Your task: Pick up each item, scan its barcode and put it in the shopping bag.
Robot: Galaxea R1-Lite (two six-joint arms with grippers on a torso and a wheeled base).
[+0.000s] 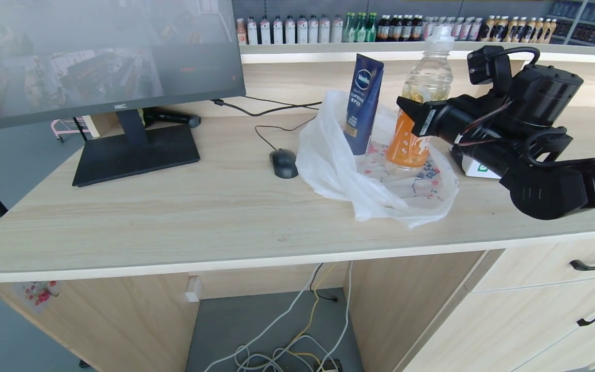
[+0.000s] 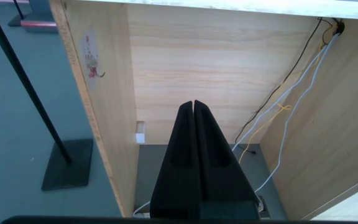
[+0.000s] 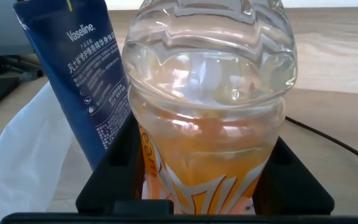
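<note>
The right claw [image 1: 417, 120] is clamping the waist of the bottle [image 1: 426, 82], its black fingers pressing either side of the orange label. The bottle is standing upright inside the open shopping bag [image 1: 328, 165]; I cannot tell whether its base is resting there. It is rounded, ribbed clear plastic with a white cap. Just beyond the claw, the flat, glossy blue tube [image 1: 362, 103] is standing upright in the same bag, so two items are looking nearly done. Behind the claw, under its arm, a white box [image 1: 475, 168] is lying on the wood-grain counter [image 1: 173, 206] outside the thin, crinkled bag, and likely remains to be handled. Well below, the left claw [image 2: 194, 143] is hanging pressed shut and empty.
</note>
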